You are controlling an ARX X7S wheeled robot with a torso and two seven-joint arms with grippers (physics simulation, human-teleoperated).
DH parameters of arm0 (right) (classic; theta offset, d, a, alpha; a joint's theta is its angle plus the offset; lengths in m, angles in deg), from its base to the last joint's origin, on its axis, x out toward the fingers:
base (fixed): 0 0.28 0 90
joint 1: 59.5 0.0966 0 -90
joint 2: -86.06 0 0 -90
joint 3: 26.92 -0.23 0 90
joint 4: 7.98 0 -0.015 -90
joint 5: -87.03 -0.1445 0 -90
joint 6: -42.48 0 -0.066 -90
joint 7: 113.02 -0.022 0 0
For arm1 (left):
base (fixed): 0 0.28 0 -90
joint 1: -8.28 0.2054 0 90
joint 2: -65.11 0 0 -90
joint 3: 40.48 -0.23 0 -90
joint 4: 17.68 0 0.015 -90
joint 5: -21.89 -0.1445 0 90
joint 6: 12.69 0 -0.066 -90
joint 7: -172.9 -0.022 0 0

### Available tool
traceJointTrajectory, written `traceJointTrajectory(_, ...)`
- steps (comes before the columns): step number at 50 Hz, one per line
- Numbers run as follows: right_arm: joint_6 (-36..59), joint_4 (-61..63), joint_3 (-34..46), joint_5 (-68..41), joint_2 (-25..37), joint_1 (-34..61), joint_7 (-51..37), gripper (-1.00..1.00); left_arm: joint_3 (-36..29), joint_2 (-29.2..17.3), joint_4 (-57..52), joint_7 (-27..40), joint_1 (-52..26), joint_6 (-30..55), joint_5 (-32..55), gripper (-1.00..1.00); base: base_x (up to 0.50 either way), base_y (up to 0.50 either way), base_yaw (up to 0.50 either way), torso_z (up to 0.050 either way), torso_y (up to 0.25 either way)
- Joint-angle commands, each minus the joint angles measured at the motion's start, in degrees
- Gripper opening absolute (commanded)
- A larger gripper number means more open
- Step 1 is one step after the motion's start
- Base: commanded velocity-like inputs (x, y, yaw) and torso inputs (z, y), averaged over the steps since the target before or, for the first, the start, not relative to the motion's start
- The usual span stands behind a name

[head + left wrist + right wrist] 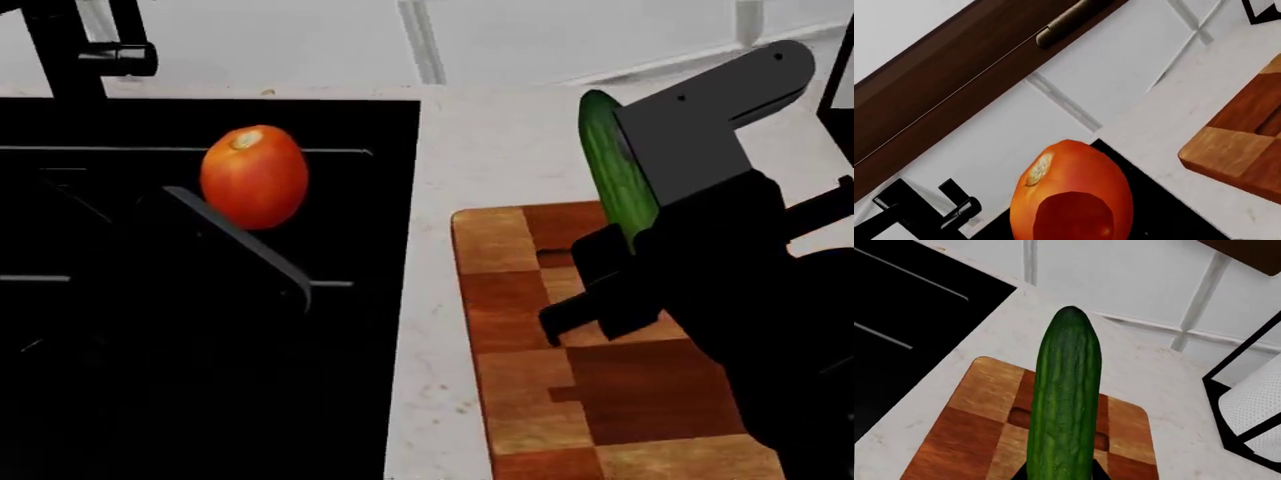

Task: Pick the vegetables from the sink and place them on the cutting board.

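My left gripper (247,235) is shut on the red-orange tomato (254,175) and holds it up over the black sink (334,130). The tomato fills the lower middle of the left wrist view (1071,195), pale stem spot up. My right gripper (627,250) is shut on the dark green cucumber (617,165) and holds it lengthways above the patchwork wooden cutting board (521,380). In the right wrist view the cucumber (1064,405) sticks out from the jaws over the board (967,425). The board's corner also shows in the left wrist view (1241,145).
The black faucet (80,50) stands at the back left of the sink and shows in the left wrist view (914,212). A white tiled wall runs behind the pale counter (494,150). A black-framed holder with a paper roll (1254,405) stands right of the board.
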Motion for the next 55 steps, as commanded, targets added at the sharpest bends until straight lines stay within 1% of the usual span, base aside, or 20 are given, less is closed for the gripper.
traceJointTrajectory(1, 0.24, 0.60, -1.44, -0.58, -0.76, 0.54, 0.10, -1.00, 2.08, 2.43, -0.94, -0.92, -0.69, 1.81, 1.73, -1.00, 0.00, -0.50, 0.00, 0.000, 0.000)
traceJointTrajectory(8, 0.57, 0.61, -1.61, -2.12, -0.46, 1.16, -0.99, -1.00, 4.23, 4.38, -1.59, -2.42, -2.18, 3.69, 4.27, -1.00, 0.00, -0.50, 0.00, 0.000, 0.000)
traceJointTrajectory(9, 0.33, 0.68, -1.58, -2.23, -0.34, 0.85, -1.17, -1.00, 3.22, 4.08, -1.49, -2.69, -2.38, 2.77, 3.99, -1.00, 0.00, -0.50, 0.00, 0.000, 0.000)
traceJointTrajectory(10, 0.43, 0.89, -1.85, -2.53, -0.32, 0.71, -1.47, -1.00, 1.72, 4.11, -0.87, -1.84, -3.17, 3.88, 2.89, -1.00, 0.00, -0.50, 0.00, 0.000, 0.000)
traceJointTrajectory(12, 0.20, 1.01, -1.97, -2.87, -0.22, 0.39, -1.88, -1.00, 1.76, 4.26, -0.60, -1.95, -3.05, 2.97, 3.02, -1.00, 0.00, -0.50, 0.00, 0.000, 0.000)
traceJointTrajectory(18, -0.76, 0.62, -1.51, -3.39, -0.20, 0.39, -2.24, -1.00, 0.66, 4.87, -1.15, -2.27, -4.99, 4.54, 3.07, -1.00, 0.00, -0.50, 0.00, 0.000, 0.000)
traceJointTrajectory(19, -0.83, 0.62, -1.51, -3.52, -0.18, 0.35, -2.30, -1.00, -0.74, 4.53, -1.04, -2.46, -5.45, 4.32, 2.66, -1.00, 0.00, -0.50, 0.00, 0.000, 0.000)
traceJointTrajectory(20, -0.98, 0.78, -1.48, -3.65, -0.14, 0.15, -2.38, -1.00, 0.76, 5.78, -1.31, -2.53, -5.92, 6.92, 3.63, -1.00, 0.00, -0.50, 0.00, 0.000, 0.000)
traceJointTrajectory(21, -1.27, 0.93, -1.45, -3.59, 0.00, 0.00, -2.61, -1.00, -1.03, 5.18, -1.78, -2.36, -6.38, 7.40, 2.96, -1.00, 0.00, -0.50, 0.00, 0.000, 0.000)
traceJointTrajectory(24, -1.27, 1.06, -1.76, -3.74, 0.10, -0.03, -3.47, -1.00, -0.60, 5.64, -2.32, -3.57, -6.92, 8.63, 4.25, -1.00, 0.00, -0.43, 0.00, 0.000, 0.000)
traceJointTrajectory(28, -1.15, 1.27, -1.46, -3.99, 0.16, 0.42, -4.18, -1.00, -1.24, 5.85, -0.85, -6.01, -9.10, 10.80, 5.86, -1.00, 0.00, 0.00, 0.00, 0.000, 0.000)
traceJointTrajectory(31, -1.55, 1.28, -0.73, -4.12, 0.19, 0.41, -4.18, -1.00, -0.17, 6.60, 1.05, -7.63, -10.19, 12.56, 7.42, -1.00, 0.00, 0.00, 0.00, 0.000, 0.000)
traceJointTrajectory(37, -3.70, 0.04, 0.60, -3.84, 0.22, 0.11, -3.51, -1.00, 0.90, 7.08, 4.01, -9.49, -12.49, 13.89, 8.82, -1.00, 0.00, 0.00, 0.00, 0.000, 0.000)
traceJointTrajectory(43, -4.15, -0.50, 1.60, -3.98, 0.27, 0.17, -3.21, -1.00, -0.38, 7.20, 9.46, -12.06, -15.13, 14.19, 9.80, -1.00, 0.00, 0.00, 0.00, 0.000, 0.000)
traceJointTrajectory(45, -3.96, -0.57, 1.43, -4.05, 0.27, 0.45, -3.54, -1.00, 1.39, 8.04, 10.74, -13.02, -15.53, 14.91, 11.07, -1.00, 0.00, 0.00, 0.00, 0.000, 0.000)
traceJointTrajectory(50, -3.81, -0.23, 1.09, -4.49, 0.36, 0.42, -4.10, -1.00, 3.30, 9.69, 15.54, -13.63, -16.80, 16.43, 12.03, -1.00, 0.00, 0.00, 0.00, 0.000, 0.000)
traceJointTrajectory(55, -4.39, -0.68, 1.40, -4.54, 0.39, 0.43, -4.11, -1.00, 0.73, 9.23, 18.76, -14.97, -17.19, 14.93, 11.93, -1.00, 0.00, 0.00, 0.00, 0.000, 0.003)
